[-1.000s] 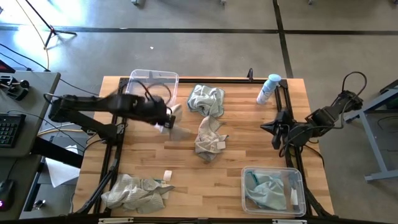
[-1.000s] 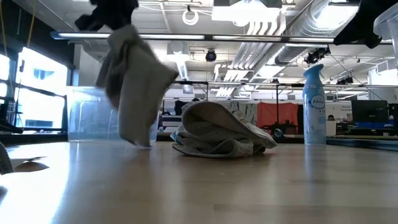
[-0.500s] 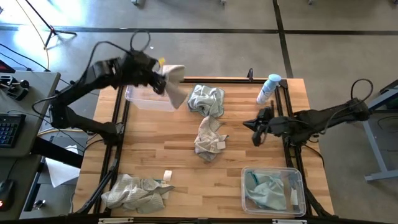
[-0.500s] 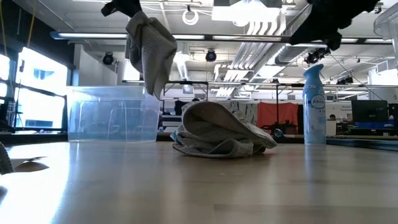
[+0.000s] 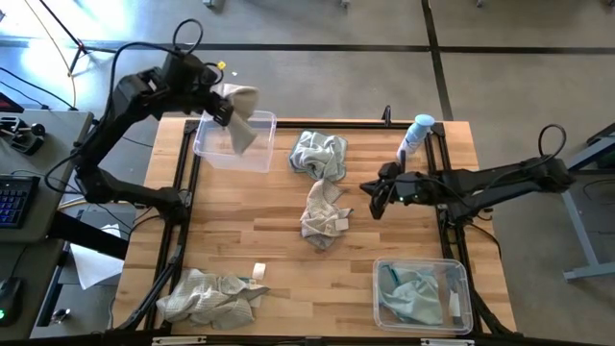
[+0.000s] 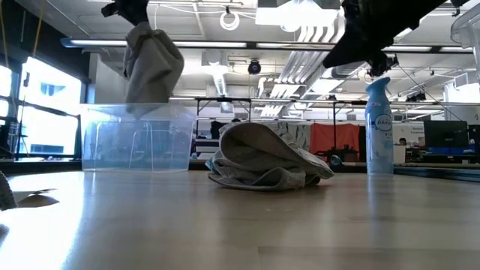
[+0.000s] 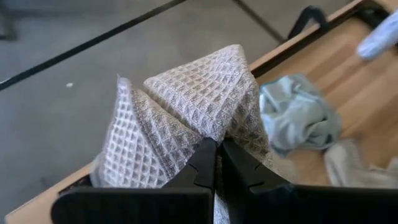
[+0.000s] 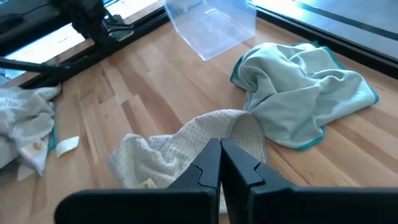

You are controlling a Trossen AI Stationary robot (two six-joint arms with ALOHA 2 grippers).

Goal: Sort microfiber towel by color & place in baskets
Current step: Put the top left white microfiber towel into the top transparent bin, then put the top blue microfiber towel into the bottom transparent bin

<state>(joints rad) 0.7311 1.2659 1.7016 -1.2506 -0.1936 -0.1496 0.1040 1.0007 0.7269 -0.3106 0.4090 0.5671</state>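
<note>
My left gripper [image 5: 226, 108] is shut on a beige-grey microfiber towel [image 5: 242, 123] that hangs over the clear basket [image 5: 258, 159] at the table's far left. My right gripper [image 5: 373, 202] is shut and empty, hovering right of a beige towel [image 5: 322, 213] that lies crumpled at mid-table. A teal towel [image 5: 319, 154] lies beyond it. A heap of towels [image 5: 209, 296] lies at the near left. The second basket [image 5: 459, 274], at the near right, holds a teal towel [image 5: 411, 296]. My left gripper pinches a bunched fold of the beige-grey towel [image 7: 208, 127] between its two fingers [image 7: 202, 165], which slant downward from the table's left. The towel hangs slack below them, clear of the table. Its lower end [image 6: 146, 105] is about level with the basket's rim [image 6: 135, 107].
A white spray bottle with a blue cap [image 5: 415, 136] stands at the far right, close behind my right arm. A small white tag [image 5: 258, 270] lies on the wood near the near-left heap. Bare wood shows between the mid-table towels and the near baskets' side.
My left gripper has risen and swung from mid-table toward the far left corner, carrying the beige-grey towel, which now hangs over the far-left basket. My right gripper has reached from the table's right edge toward the middle, nearer the crumpled beige towel.
</note>
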